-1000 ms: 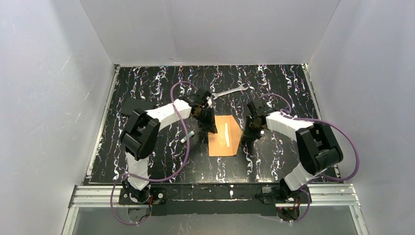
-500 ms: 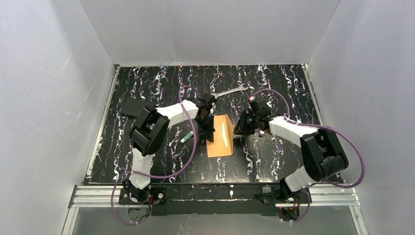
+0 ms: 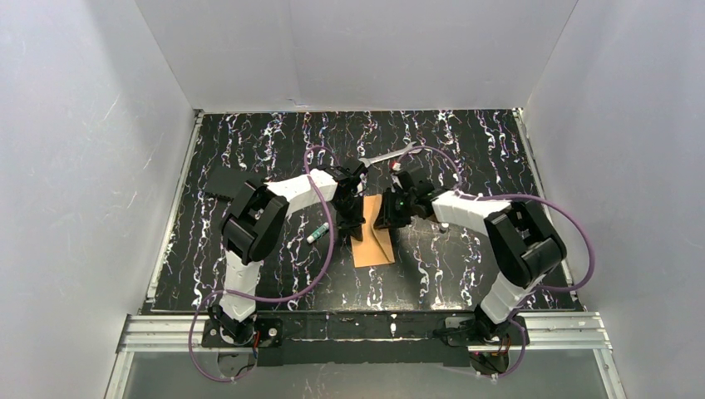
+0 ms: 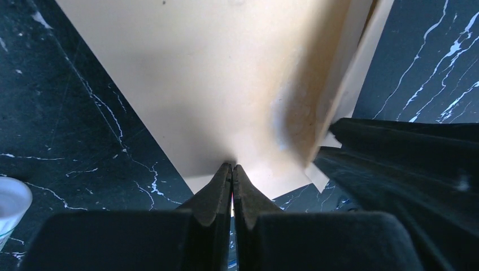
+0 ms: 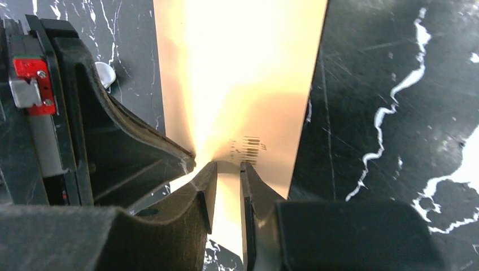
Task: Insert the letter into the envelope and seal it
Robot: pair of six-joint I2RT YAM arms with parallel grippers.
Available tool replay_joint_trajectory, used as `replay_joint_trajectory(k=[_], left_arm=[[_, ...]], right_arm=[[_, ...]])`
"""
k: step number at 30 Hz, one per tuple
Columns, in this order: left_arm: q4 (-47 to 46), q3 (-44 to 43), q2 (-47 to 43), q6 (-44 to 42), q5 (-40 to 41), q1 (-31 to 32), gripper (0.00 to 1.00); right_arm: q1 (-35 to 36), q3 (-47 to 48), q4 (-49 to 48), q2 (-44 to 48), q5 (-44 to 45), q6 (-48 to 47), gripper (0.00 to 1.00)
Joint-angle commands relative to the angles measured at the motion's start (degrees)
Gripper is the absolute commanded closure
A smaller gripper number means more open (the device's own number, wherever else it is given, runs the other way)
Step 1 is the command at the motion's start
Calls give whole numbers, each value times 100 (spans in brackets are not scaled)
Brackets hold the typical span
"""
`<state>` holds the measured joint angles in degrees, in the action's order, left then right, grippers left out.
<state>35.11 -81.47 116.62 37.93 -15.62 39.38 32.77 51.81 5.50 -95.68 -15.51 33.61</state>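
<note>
The envelope (image 3: pixel 373 243) sits at the middle of the bench (image 3: pixel 465 274), its near end flat on the dark marbled top and its right side raised. Midway along its left edge the left tool (image 4: pixel 231 167) is closed and presses on the paper. Just beside it, the right tool (image 5: pixel 229 165), partly open, presses on the raised right side, next to a small printed mark (image 5: pixel 248 143). A capped tube (image 3: pixel 317 233) lies left of the left tool. A wrench (image 3: pixel 391 154) lies beyond, toward upper centre.
</note>
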Motion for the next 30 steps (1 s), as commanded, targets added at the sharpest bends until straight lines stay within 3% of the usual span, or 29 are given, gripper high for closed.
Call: replay_joint_trajectory(k=[1,10,16,21,25,28,30], left_arm=[[-89,152,157,-17,29,-11,100],[-514,452,51,62,-825,-405,100],[-736,519,139,162,-1153,-457,100],[-862,609,161,252,-1256,-496,100],[-934,643,173,296,-1284,-534,100],[-982,662,193,330,-1309,-560,100],[-1041,689,215,379,-1356,-579,100]], right_arm=[[321,537,175,-142,656,-328,71],[1029,1096,1114,-546,2244,-580,77],[1218,1040,1173,-613,2543,-520,79],[1240,922,1086,-570,2383,-514,65],[1240,787,1061,-537,2372,-480,61],[1240,600,798,-423,2317,-440,67],[1240,471,605,-341,2171,-370,79]])
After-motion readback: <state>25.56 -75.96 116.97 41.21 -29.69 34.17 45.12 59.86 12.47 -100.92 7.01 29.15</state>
